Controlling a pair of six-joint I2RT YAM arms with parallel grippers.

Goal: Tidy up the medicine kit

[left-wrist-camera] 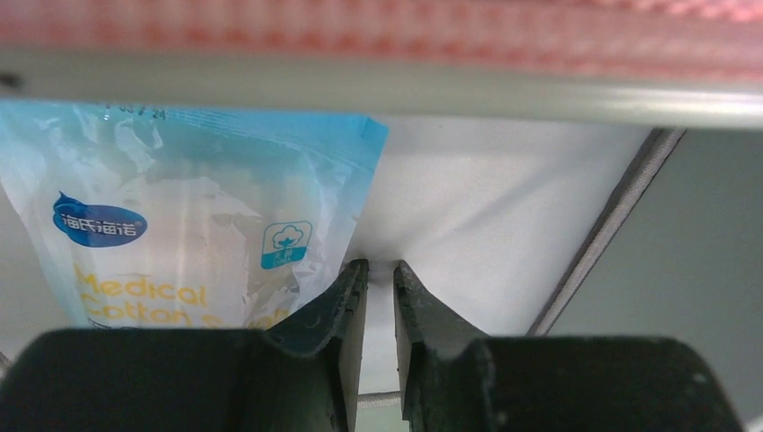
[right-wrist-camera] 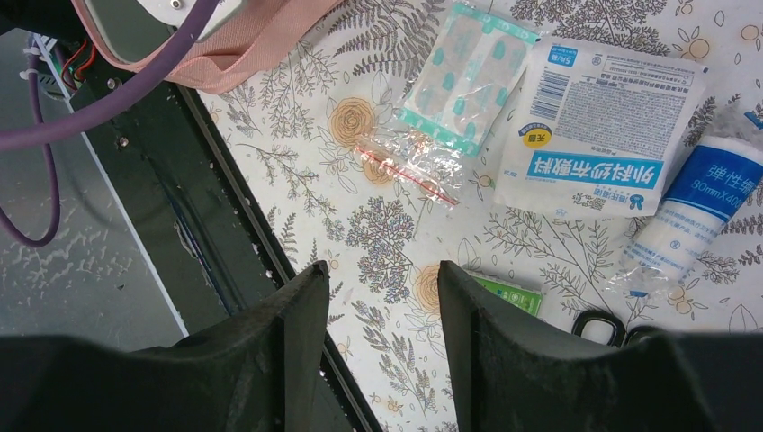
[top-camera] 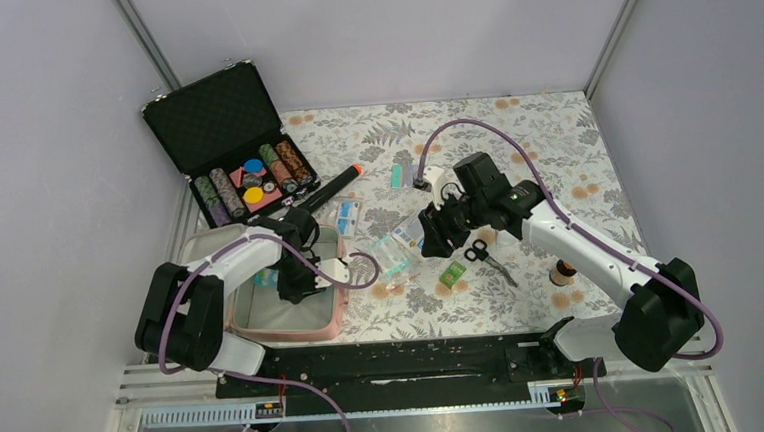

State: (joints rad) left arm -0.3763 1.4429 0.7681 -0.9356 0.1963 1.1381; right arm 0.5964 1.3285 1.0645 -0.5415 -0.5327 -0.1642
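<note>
Left gripper [left-wrist-camera: 380,266] fingers fill the near edge of the wrist view. They stand a thin slit apart with nothing between them, tips down against the grey lining [left-wrist-camera: 486,198] inside the medicine kit [top-camera: 340,309]. Also inside the kit, just beside those fingers, lies a blue bag of medical cotton swabs [left-wrist-camera: 180,216]. The kit lies open on the floral cloth [right-wrist-camera: 387,225], with a black chip case [top-camera: 233,145] behind it. Right of the kit, the right gripper [right-wrist-camera: 382,270] hovers over the cloth, jaws about half apart and empty. Further right of the kit lie a plaster pack [right-wrist-camera: 468,67], a white dressing packet [right-wrist-camera: 598,126], a bandage roll [right-wrist-camera: 697,211] and a green box [right-wrist-camera: 508,292].
</note>
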